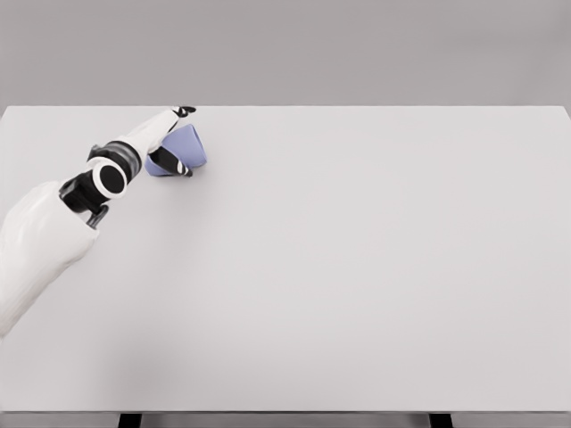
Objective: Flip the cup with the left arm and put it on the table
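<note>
Left hand (171,143) had its fingers spread open about the lilac cup (183,150), which was tilted on its side. Cup and hand sat at the far left of the white table (357,267), low over its surface.

Support surface: white table (357,267), matte, rectangular, filling most of the head view.
Far edge: straight, set against a plain grey backdrop.
Near edge: visible at the bottom of the view, with two dark legs below.
Object at the surface: blue-violet cup (183,150), tilted on its side, far left region, near the far edge; contact with the surface not determinable.
</note>
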